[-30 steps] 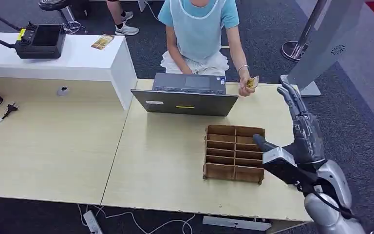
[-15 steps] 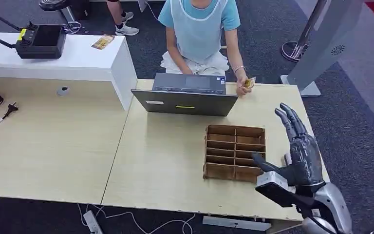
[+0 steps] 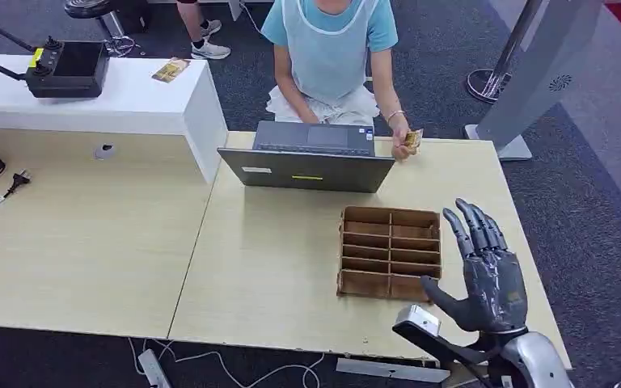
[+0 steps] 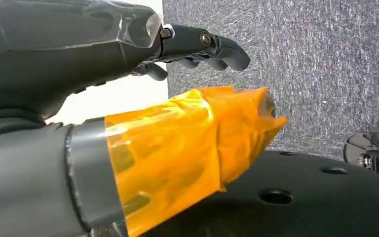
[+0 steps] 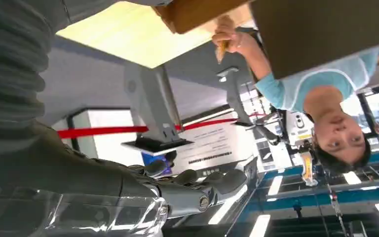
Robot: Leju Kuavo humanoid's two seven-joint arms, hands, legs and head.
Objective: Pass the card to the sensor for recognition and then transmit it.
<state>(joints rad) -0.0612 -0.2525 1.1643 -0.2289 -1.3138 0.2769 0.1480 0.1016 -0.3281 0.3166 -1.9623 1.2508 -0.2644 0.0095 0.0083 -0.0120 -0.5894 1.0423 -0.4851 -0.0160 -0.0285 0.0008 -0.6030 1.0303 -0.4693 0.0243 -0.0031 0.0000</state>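
Observation:
A person seated behind the table pinches a small yellow card (image 3: 412, 139) beside the laptop; the card (image 5: 220, 50) also shows in the right wrist view. My right hand (image 3: 489, 271) hovers over the table's near right corner with its fingers spread, holds nothing, and is well short of the card. In the right wrist view the right hand (image 5: 177, 192) has its fingers stretched out. My left hand (image 4: 197, 47), its thumb wrapped in orange tape, hangs over grey carpet and holds nothing. The black remote controller (image 3: 69, 69) stands on the white counter at far left.
A wooden divider tray (image 3: 390, 252) lies just left of my right hand. An open laptop (image 3: 311, 158) sits between the tray and the person. Another card (image 3: 170, 69) lies on the white counter (image 3: 129, 101). A grey stand (image 3: 534, 73) rises past the table's far right corner.
My right hand has come lower over the right side of the table, still spread. The person has kept the card and pulled it slightly toward the laptop.

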